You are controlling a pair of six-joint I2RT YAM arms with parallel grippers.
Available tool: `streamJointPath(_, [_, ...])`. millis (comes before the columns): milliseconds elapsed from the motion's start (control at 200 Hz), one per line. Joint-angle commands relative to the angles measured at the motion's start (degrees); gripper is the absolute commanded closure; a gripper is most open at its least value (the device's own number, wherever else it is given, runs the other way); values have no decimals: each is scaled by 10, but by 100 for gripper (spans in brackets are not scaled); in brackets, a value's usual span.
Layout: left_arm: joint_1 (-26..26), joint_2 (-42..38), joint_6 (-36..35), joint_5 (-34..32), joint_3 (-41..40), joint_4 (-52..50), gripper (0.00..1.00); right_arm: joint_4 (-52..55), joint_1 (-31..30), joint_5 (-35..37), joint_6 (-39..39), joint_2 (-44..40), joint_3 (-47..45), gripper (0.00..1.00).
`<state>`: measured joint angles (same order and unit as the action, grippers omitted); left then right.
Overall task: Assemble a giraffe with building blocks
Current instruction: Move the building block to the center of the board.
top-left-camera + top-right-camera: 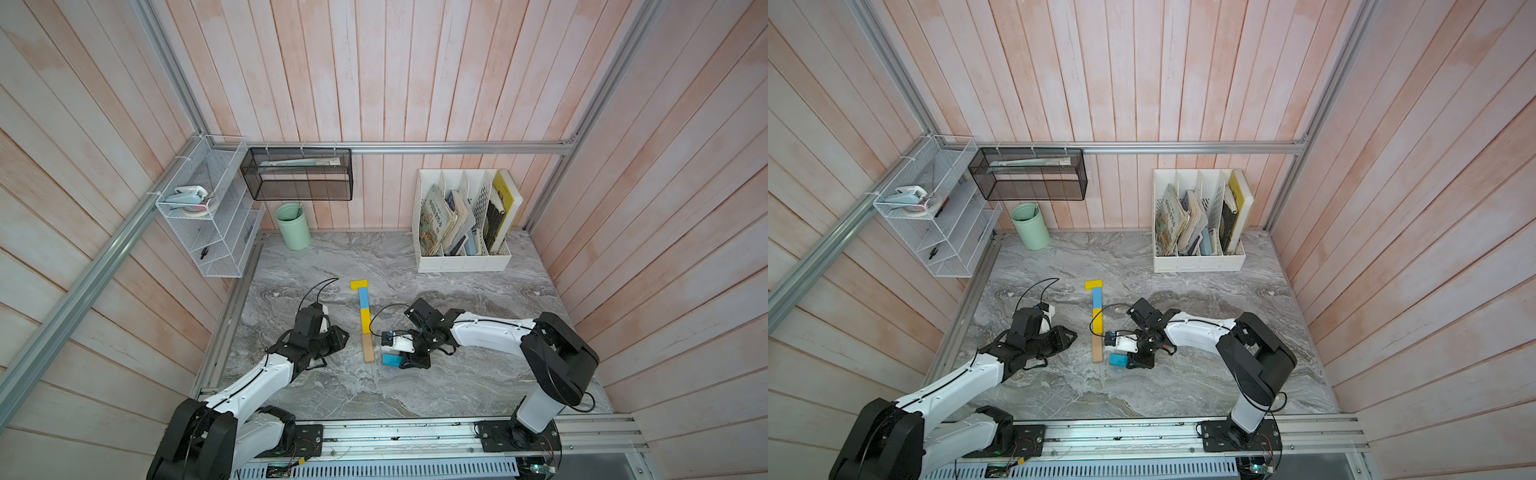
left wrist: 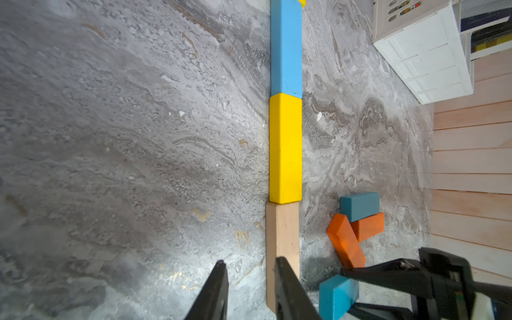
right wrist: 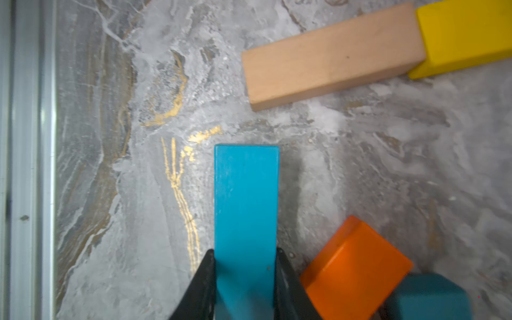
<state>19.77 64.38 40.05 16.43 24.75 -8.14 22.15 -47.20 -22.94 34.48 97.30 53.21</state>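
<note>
The giraffe's neck lies flat in a line in both top views: short yellow head [image 1: 358, 284], blue bar [image 1: 363, 298], yellow bar [image 1: 365, 321], tan bar [image 1: 368, 348]. My right gripper [image 3: 245, 253] is shut on a teal block [image 3: 246, 199], held just right of the tan bar's [image 3: 332, 55] near end [image 1: 391, 360]. Two orange blocks [image 2: 346, 241] and a darker teal one [image 2: 359, 206] lie piled under the right arm. My left gripper [image 2: 250, 263] is open over bare table left of the tan bar [image 2: 282, 230]; one finger overlaps it in view.
A white file holder [image 1: 463, 262] with books stands at the back right and a green cup [image 1: 293, 226] at the back left. A white wire rack [image 1: 208, 224] and a black mesh basket [image 1: 297, 174] hang on the walls. The metal rail [image 1: 415, 432] runs along the front.
</note>
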Motion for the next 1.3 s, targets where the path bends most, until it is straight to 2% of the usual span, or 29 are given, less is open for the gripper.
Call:
streamJointPath(0, [-4, -6, -9, -5, 12, -2, 67, 6, 13, 62, -14, 11, 15, 100])
streamJointPath(140, [-4, -7, -9, -4, 14, -4, 67, 3, 11, 44, -11, -4, 16, 100])
streamJointPath(255, [-4, -12, -10, -7, 10, -5, 67, -7, -16, 25, -18, -37, 5, 100])
streamJointPath(385, [-3, -10, -9, -4, 5, 1, 67, -8, -33, -40, -31, -46, 2, 100])
streamJointPath(460, [-4, -8, -7, -3, 2, 4, 67, -17, -33, -47, -40, -42, -4, 100])
streamJointPath(855, [-4, -17, -10, -5, 5, -6, 67, -20, -3, 5, -54, 34, 6, 100])
streamJointPath(1170, [-5, -21, -11, -7, -8, -3, 67, -29, 54, 147, -58, 62, 27, 100])
streamJointPath(1295, [-6, -23, -11, -6, -12, -2, 67, -18, 54, 167, -36, 74, 44, 100])
